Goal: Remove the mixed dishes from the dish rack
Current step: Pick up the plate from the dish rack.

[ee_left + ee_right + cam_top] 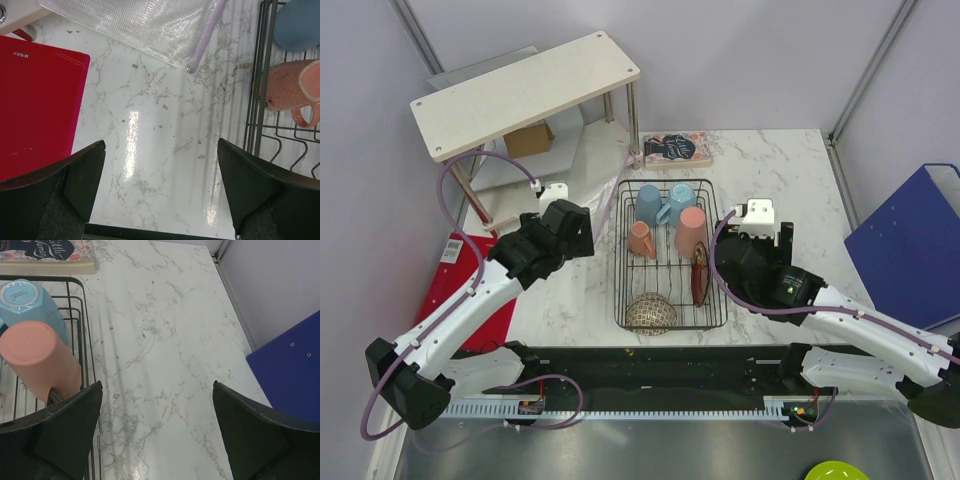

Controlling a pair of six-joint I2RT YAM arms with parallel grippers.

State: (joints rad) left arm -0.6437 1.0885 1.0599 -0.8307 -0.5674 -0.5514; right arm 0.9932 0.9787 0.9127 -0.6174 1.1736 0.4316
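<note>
Red folder (470,300): flat at the table's left edge, partly under the left arm.
White wooden shelf (525,92): far left corner, with a cardboard box (528,139) beneath its top.
Clear mesh pouch (150,25): on the marble between shelf and rack.
Left gripper (161,142): fingers spread wide with nothing between them, over bare marble just left of the rack.
Dish rack (619,260): black wire, mid-table between the two grippers, with every dish inside it.
Light blue mugs (648,204): two side by side at the rack's far end, bottoms up.
Salmon-pink mug (641,240): just nearer than the left blue mug, by the left wall.
Salmon-pink tumbler (689,232): right of that mug, bottom up.
Speckled bowl (651,313): upside down at the near end.
Dark red plate (700,272): standing on edge along the right wall.
Book (676,149): flat, just beyond the rack's far end.
Right gripper (157,384): fingers spread and empty, over marble just right of the rack.
Blue folder (910,250): at the table's right edge.
</note>
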